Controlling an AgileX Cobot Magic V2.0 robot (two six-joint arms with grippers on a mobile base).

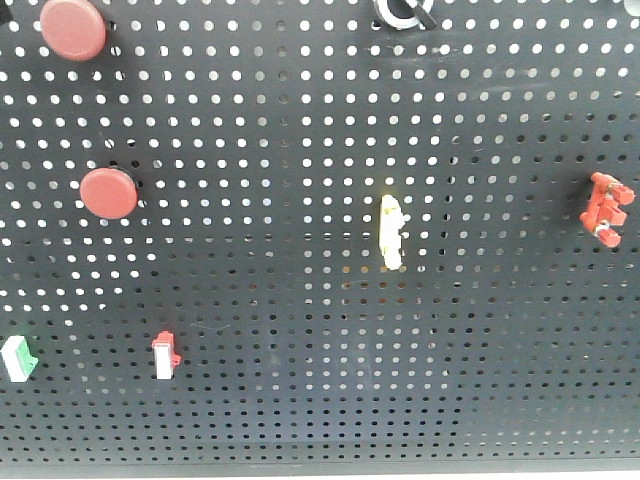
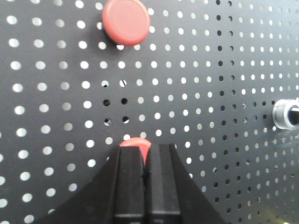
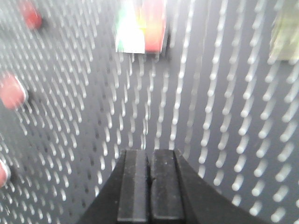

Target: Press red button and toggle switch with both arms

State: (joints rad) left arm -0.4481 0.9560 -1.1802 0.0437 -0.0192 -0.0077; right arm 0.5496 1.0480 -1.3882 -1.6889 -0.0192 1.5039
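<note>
The left tool [image 2: 146, 161] has its two black fingers pressed together with nothing between them, pointing at the black pegboard [image 1: 300, 120]. In the left wrist view the red button [image 2: 135, 143] peeks out just above the fingertips, mostly hidden behind them; whether the tips touch it cannot be told. A second red button [image 2: 126, 22] sits higher on the board in that view, well apart from the tool, and the toggle switch [image 2: 286, 113], a black knob in a silver-white ring, is at the right edge, partly cut off. The right tool [image 3: 150, 161] is likewise closed, finger against finger and holding nothing, and its view of the board is heavily blurred. In the front view the two red discs stand at the left of the pegboard, one above the other, and the toggle switch is at the top edge, cropped. A pale yellow lever [image 1: 392, 231] stands upright near the middle, a red clip-like piece [image 1: 606, 209] is at the far right, and a small red-and-white switch [image 1: 165, 354] and a green-and-white switch [image 1: 17, 358] sit low on the left.
</note>
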